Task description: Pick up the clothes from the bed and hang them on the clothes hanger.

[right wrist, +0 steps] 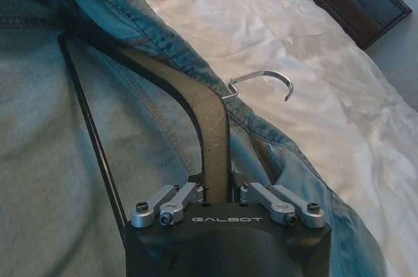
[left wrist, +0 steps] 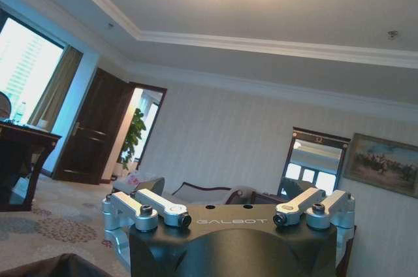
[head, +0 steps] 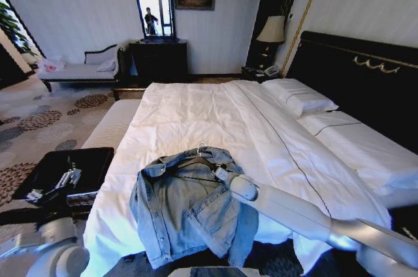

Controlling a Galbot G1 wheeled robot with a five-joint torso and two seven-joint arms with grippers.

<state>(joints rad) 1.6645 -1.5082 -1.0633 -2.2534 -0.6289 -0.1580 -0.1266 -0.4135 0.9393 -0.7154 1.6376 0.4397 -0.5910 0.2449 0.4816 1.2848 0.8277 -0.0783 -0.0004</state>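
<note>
**Denim jacket on the bed, hanger gripped inside it**

The light blue denim jacket (head: 189,208) lies spread at the foot of the bed (head: 215,117), on the white duvet, collar toward the bed's far side. The black clothes hanger (right wrist: 212,133) sits inside its open neck, the metal hook (right wrist: 261,81) poking out over the collar onto the duvet. The right gripper (right wrist: 219,193) rests on the jacket with its jaws closed narrow on the hanger's shoulder. The left gripper (left wrist: 228,215) is off beside the bed, jaws spread wide, pointing at the far wall.
</note>
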